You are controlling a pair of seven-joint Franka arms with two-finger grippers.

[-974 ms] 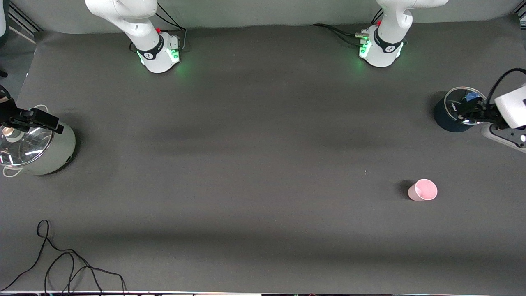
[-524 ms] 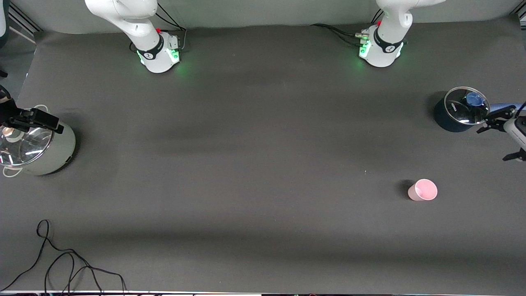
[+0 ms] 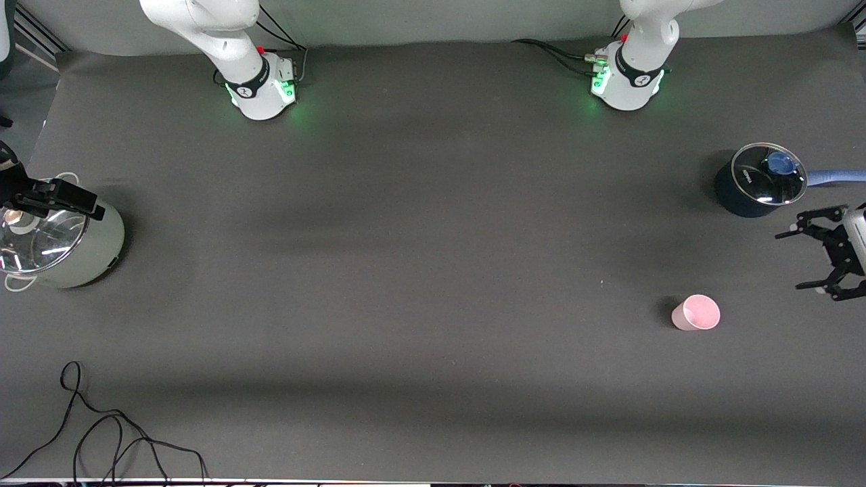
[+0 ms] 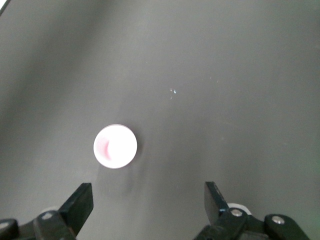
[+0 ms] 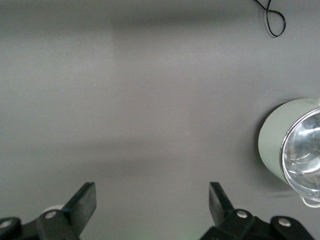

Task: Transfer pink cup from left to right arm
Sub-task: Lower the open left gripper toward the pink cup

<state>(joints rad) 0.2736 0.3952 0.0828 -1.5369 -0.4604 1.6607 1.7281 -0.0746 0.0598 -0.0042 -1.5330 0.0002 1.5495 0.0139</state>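
Pink cup (image 3: 696,313), smooth tapered plastic, stands upright on matte table; left tool (image 3: 805,261) and right tool (image 3: 57,203) gape wide, empty.

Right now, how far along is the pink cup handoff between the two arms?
Nothing is done yet: the pink cup stands upright on the table, untouched. In hand: the left gripper, jaws open and empty, is over the table near the cup, which shows in its wrist view. The right gripper waits with open jaws high over the table beside the grey pot. Left: grasp, lift, pass across, release.
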